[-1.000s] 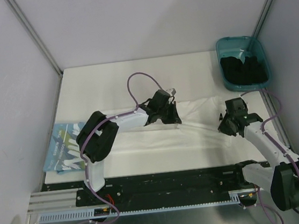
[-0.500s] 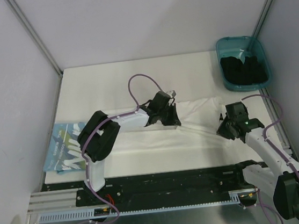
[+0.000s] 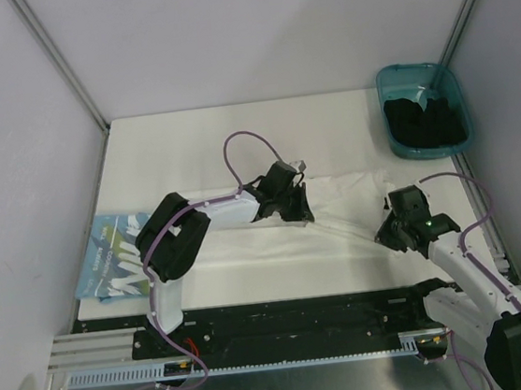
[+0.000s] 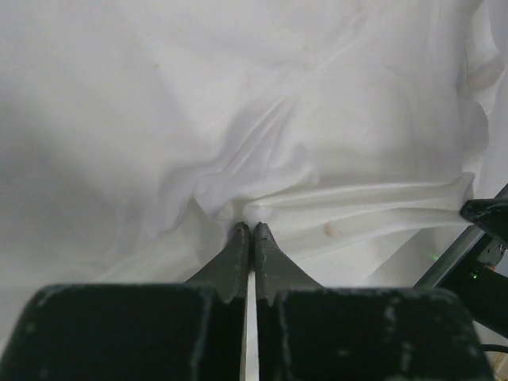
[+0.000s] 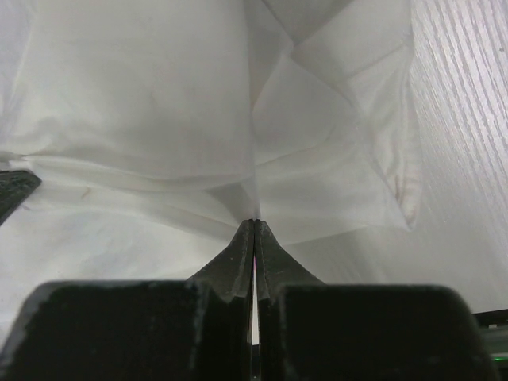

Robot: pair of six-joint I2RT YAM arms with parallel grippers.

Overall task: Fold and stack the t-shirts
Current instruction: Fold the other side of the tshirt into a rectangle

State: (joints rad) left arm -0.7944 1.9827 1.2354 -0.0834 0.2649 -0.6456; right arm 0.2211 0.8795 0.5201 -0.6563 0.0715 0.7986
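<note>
Table [image 3: 188,137]: white top, with both arms mounted at its near edge.
White t-shirt [image 3: 345,190]: lies rumpled across the middle of the table, pulled into a long ridge between the two grippers.
Left arm [image 3: 176,237]: elbow bent above its base, forearm reaching right toward the centre, wrist tipped down.
Right arm [image 3: 461,257]: stretched forward and left from its base, wrist low over the shirt's right end.
Bin [image 3: 389,81]: teal, at the far right corner, holding dark items.
Folded t-shirt [image 3: 112,259]: light-blue graphic facing up, at the table's near left edge.
Left gripper [image 4: 251,228]: fingers clenched on a pinch of the white t-shirt.
Right gripper [image 5: 253,222]: fingers clenched on a fold of the same shirt.
</note>
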